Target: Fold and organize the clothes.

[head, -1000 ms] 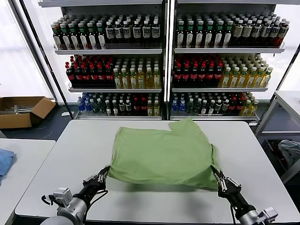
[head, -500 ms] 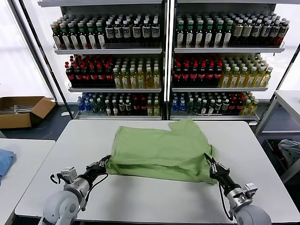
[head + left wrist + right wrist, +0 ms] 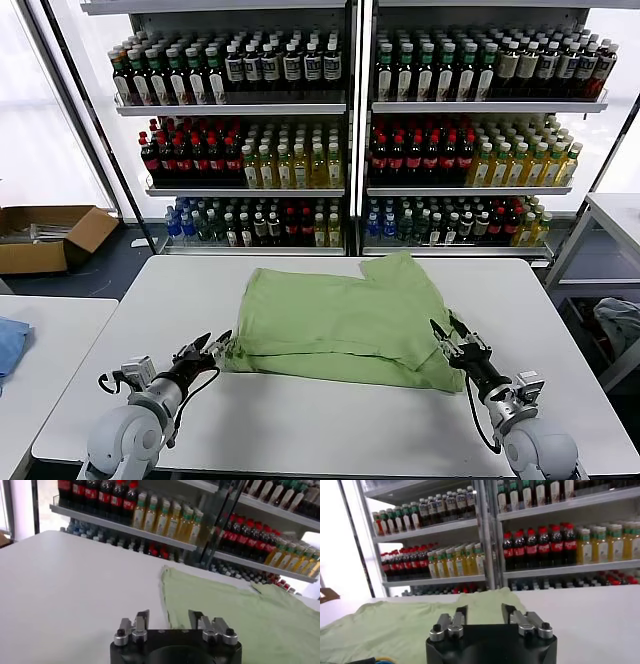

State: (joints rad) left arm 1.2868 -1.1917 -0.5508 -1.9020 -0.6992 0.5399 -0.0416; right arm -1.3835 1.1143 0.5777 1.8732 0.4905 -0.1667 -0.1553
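Behind everything, the drink shelves [image 3: 350,130] are filling the far wall, and the white table [image 3: 300,420] is stretching out in front of me with the light green shirt [image 3: 340,325] lying folded across its middle, nearer the far edge than the near one. At the shirt's near left corner I am holding my left gripper [image 3: 213,346] with its fingers spread and gripping nothing, while my right gripper [image 3: 450,333] is sitting at the near right corner, likewise spread wide over the cloth's edge with nothing held.
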